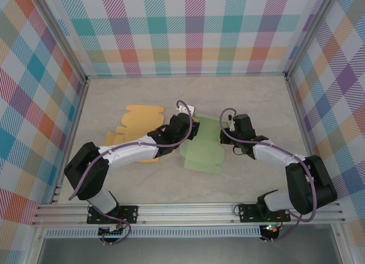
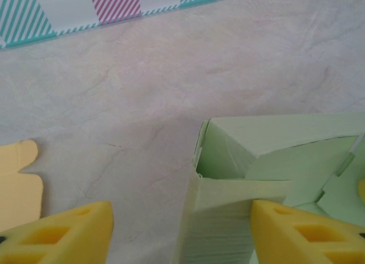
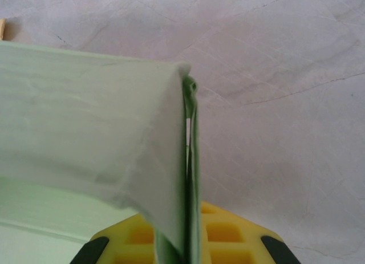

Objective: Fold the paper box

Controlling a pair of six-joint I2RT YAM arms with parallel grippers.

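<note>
The box (image 1: 201,153) (half folded) is pinched by the right gripper (image 3: 187,230); the left gripper (image 2: 179,211) is held open at its corner.

The top camera looks down from above and behind over the whole table (image 1: 114,93). Both wrist cameras sit very close to the green paper box (image 2: 274,138), seemingly facing it from opposite sides.

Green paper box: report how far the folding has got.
Done: one corner of the green box stands folded. In hand: the right gripper is shut on a raised green wall; the left gripper is open around that corner. Left: the near flaps lie flat; the yellow blank lies unfolded.
</note>
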